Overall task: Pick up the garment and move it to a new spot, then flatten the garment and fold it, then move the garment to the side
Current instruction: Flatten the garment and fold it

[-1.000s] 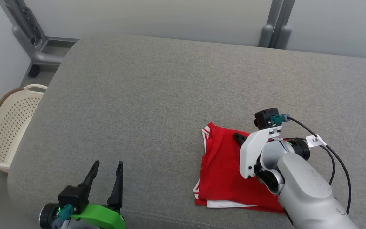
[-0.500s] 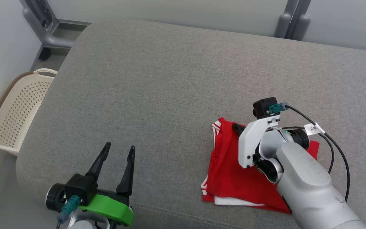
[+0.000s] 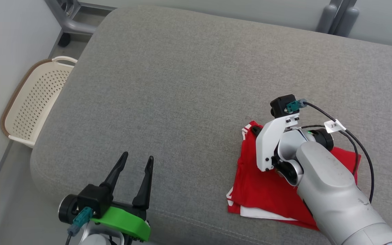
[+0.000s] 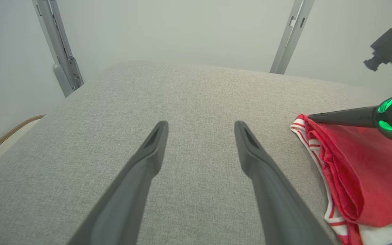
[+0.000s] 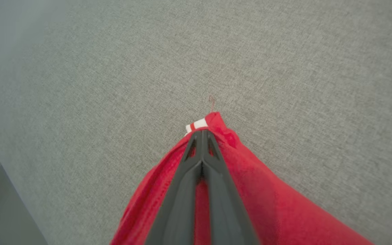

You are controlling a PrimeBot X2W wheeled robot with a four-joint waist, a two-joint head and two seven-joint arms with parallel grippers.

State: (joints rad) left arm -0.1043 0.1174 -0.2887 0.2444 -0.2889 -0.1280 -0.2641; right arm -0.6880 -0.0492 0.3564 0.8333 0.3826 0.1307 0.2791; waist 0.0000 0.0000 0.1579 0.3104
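So the red garment [image 3: 264,194] is lying folded on the grey fabric cushion [image 3: 182,85], toward the robot's right and close to the near edge. You can see the red-and-white striped trim along its left side, plus a white layer peeking out at the bottom.

The right hand [image 3: 255,129] is at the garment's far left corner. In the right wrist view its two fingers are squeezed tight together [image 5: 201,132], with red cloth [image 5: 250,190] bunched up around them and the striped corner poking out just past the tips, so it looks pinched on that corner.

The left hand [image 3: 137,157] is over bare cushion near the front edge, well apart from the garment, fingers spread wide [image 4: 200,124] with nothing between them.

There's also a cream perforated laundry basket [image 3: 32,102] on the floor off the cushion's left end.
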